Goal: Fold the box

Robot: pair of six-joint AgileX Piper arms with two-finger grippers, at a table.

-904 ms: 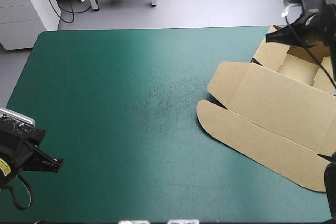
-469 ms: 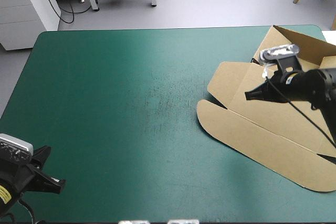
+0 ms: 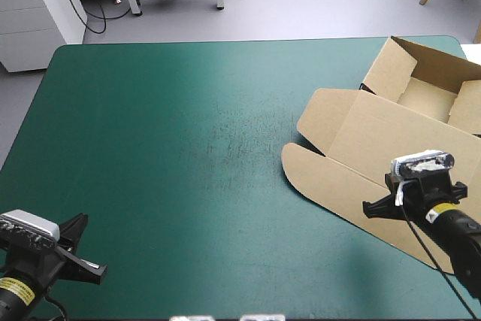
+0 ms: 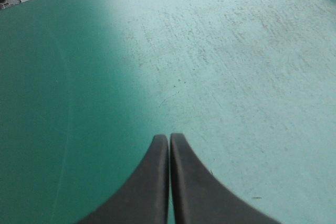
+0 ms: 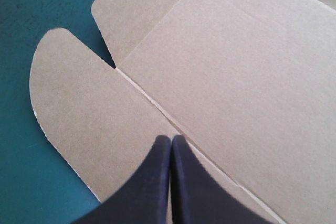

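Observation:
The brown box (image 3: 398, 155) lies at the table's right side as an open tray (image 3: 432, 84) at the far right corner, its lid panel and front flap (image 3: 338, 186) flat on the teal-green cover. My right gripper (image 3: 366, 208) hovers over the flat front flap, shut and empty. In the right wrist view its joined tips (image 5: 170, 139) sit above the crease between flap and lid (image 5: 231, 61). My left gripper (image 3: 96, 271) is at the near left corner, shut, far from the box; its tips (image 4: 168, 138) point over bare cover.
The teal-green cover (image 3: 173, 140) stretches bare from the left edge to the box. A white cabinet (image 3: 34, 9) and a table frame stand beyond the far edge.
My right gripper came down from the tray at the far right corner toward the near edge, now over the front flap. The left gripper slid nearer the front edge. The box stayed put.

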